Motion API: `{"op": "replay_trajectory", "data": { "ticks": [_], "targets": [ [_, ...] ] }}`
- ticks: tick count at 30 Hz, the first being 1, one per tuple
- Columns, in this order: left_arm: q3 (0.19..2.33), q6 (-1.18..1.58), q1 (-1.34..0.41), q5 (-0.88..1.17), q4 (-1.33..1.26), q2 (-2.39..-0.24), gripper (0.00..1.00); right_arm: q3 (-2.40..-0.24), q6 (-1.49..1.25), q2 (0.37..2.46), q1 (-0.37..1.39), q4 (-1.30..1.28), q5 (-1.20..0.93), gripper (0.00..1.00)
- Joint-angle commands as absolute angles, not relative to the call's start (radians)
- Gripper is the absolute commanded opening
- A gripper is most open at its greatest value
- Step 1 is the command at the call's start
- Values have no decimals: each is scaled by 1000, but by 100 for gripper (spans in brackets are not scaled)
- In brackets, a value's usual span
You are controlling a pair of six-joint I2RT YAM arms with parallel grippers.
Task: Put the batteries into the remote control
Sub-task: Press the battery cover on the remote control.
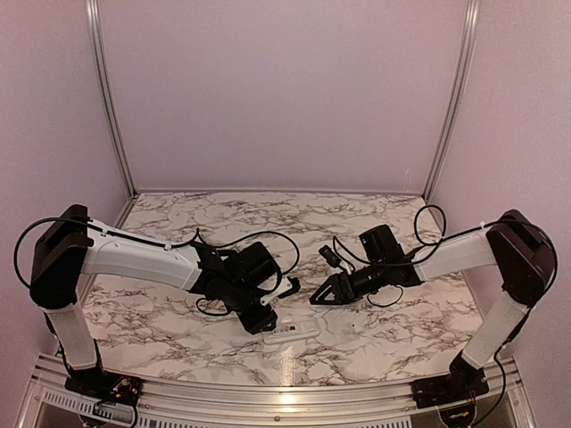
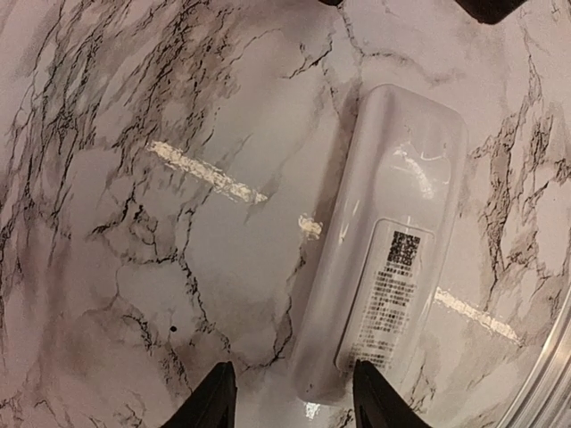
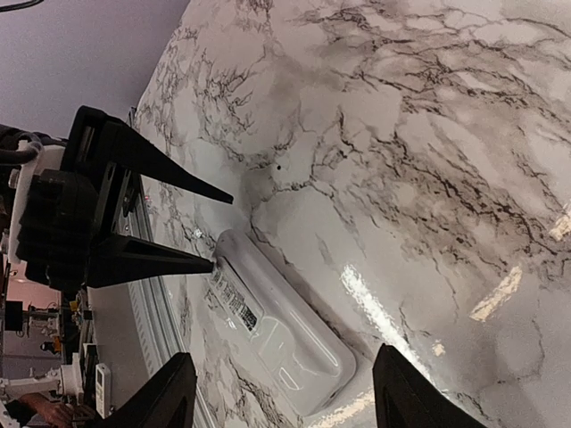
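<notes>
The remote control [image 1: 290, 333] [image 2: 393, 241] [image 3: 277, 325] lies back side up on the marble table, near the front edge, with its printed label showing. My left gripper [image 1: 265, 319] [image 2: 293, 370] [image 3: 219, 230] is open at the remote's label end. One of its fingertips [image 2: 361, 367] is over the label and the other is over bare table beside the remote. My right gripper [image 1: 314, 299] [image 3: 284, 355] hangs open above the remote's other end, holding nothing. The batteries are out of view.
An aluminium rail [image 1: 268, 392] [image 3: 147, 294] runs along the table's near edge, just beyond the remote. Pale walls with metal posts [image 1: 107, 98] close in the back and sides. Black cables [image 1: 268, 241] loop from both wrists.
</notes>
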State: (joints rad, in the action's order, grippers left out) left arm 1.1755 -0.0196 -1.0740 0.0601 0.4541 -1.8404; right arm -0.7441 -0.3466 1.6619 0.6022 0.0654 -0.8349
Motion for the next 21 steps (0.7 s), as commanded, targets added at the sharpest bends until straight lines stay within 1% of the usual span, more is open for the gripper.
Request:
{"op": "replay_trajectory", "data": {
  "ticks": [1,9,21],
  "targets": [
    [1187,-9,-1061,60,470,-1804,47,-785,-337,1653,611,47,-824,66],
    [1186,-8,-1058,85,467,-1799,48,-788,-349,1646,612,53,-823,66],
    [1199,-9,-1072,60,454,-1867,48,-771,-368,1618,613,83,-832,64]
  ]
}}
